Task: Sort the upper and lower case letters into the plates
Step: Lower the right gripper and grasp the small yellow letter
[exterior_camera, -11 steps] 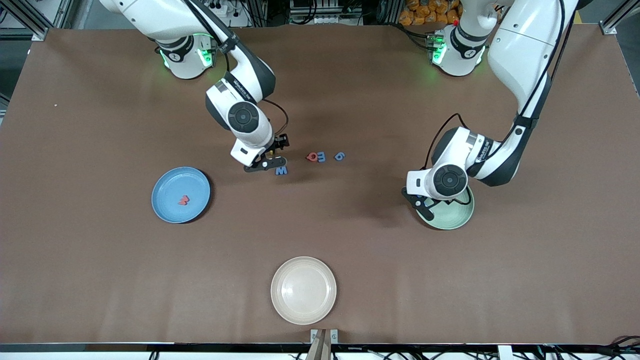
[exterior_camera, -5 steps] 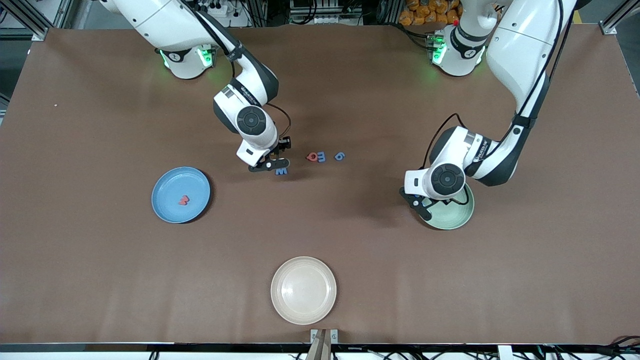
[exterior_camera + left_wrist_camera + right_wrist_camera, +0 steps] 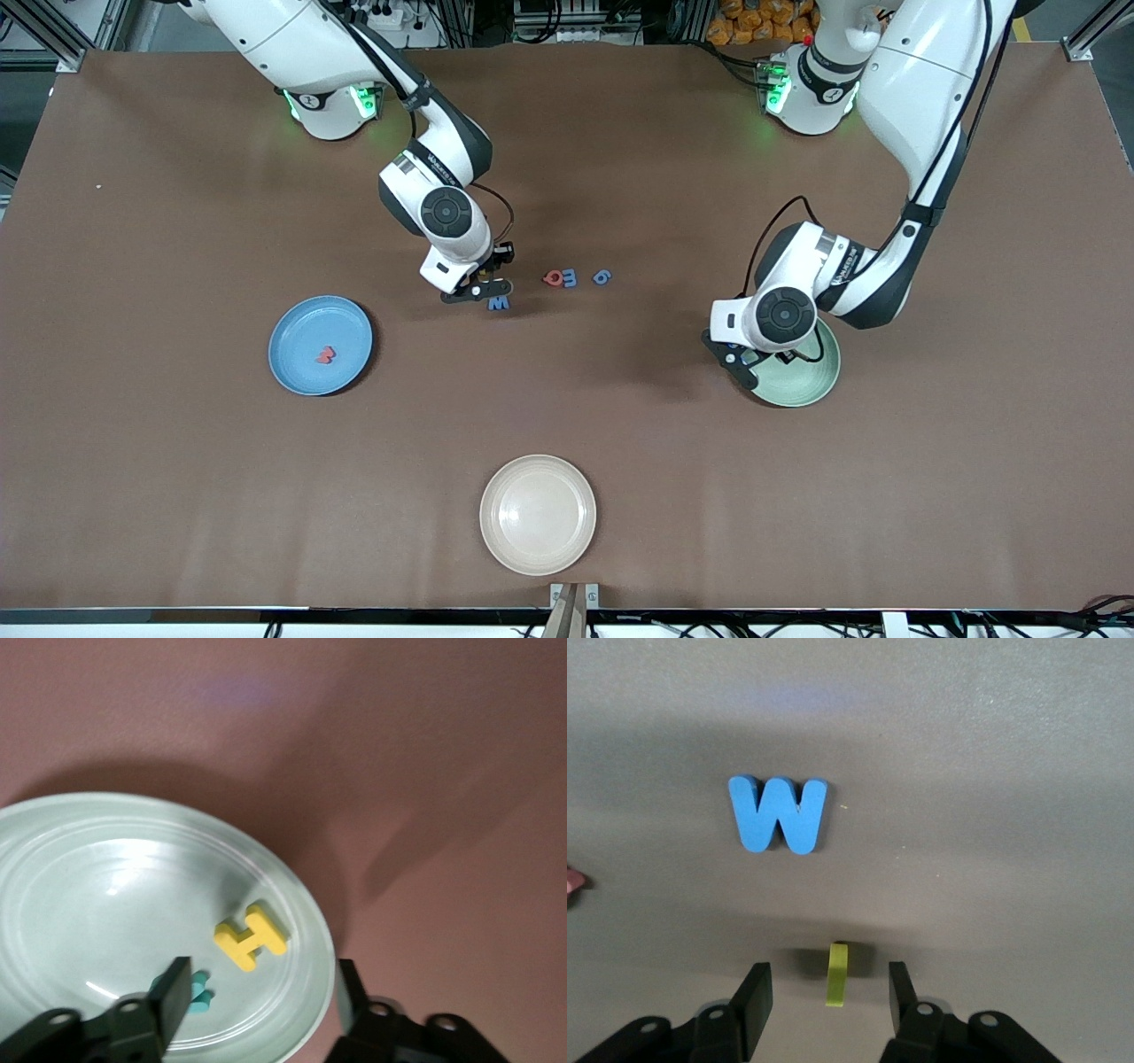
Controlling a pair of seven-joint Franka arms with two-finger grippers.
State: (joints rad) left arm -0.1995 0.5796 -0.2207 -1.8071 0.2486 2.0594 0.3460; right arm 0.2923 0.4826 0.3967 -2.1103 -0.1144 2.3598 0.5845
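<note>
- Right claw (image 3: pixel 824 997): fingers apart, straddling a thin yellow letter (image 3: pixel 837 974) standing on edge; bare tabletop (image 3: pixel 620 461) on either side.
- Blue W (image 3: pixel 778 812): lies flat just beside the yellow letter, apart from it.
- Left claw (image 3: pixel 261 992): spread above the rim of the mint plate (image 3: pixel 80 886); yellow H (image 3: pixel 252 935) and a teal letter (image 3: pixel 197 994) lie inside.

I'm watching the whole table (image 3: pixel 177 496) from high across it, facing both arm bases. My left wrist camera is looking down, close, past the left gripper (image 3: pixel 257 997) onto the mint plate (image 3: pixel 80 850), also showing in the front view (image 3: pixel 811 390). My right wrist camera is looking down close over the blue W (image 3: pixel 778 812), shared with the front view (image 3: pixel 500 304).
</note>
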